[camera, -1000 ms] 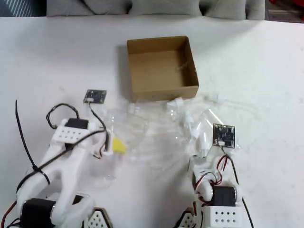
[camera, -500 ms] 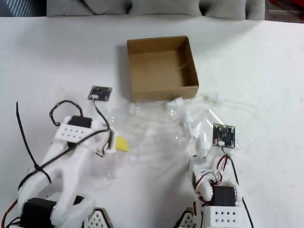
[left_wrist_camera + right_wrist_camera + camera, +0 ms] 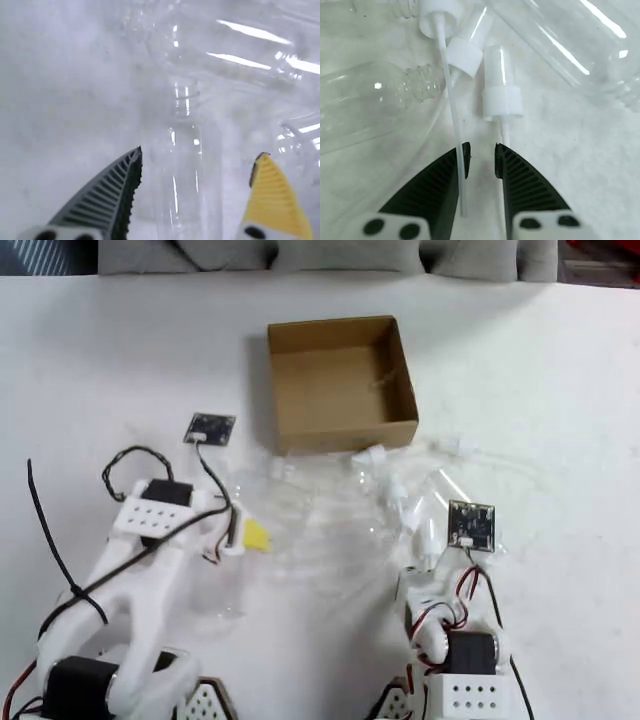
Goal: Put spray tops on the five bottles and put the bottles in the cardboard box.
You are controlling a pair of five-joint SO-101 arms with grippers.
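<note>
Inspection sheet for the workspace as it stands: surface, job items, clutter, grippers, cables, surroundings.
Surface: white table, no spills seen.
Job's things: cardboard box open, nothing definite inside; clear bottles lying heaped in front of it; white spray tops loose among them.
Clutter: nothing seen.
Grippers: left gripper open, astride an uncapped bottle; right gripper narrowly open over two spray tops' tubes.
Cables: black cable loops off the left arm; red and white wires on the right arm.
Surroundings: grey cushions beyond the far edge.
</note>
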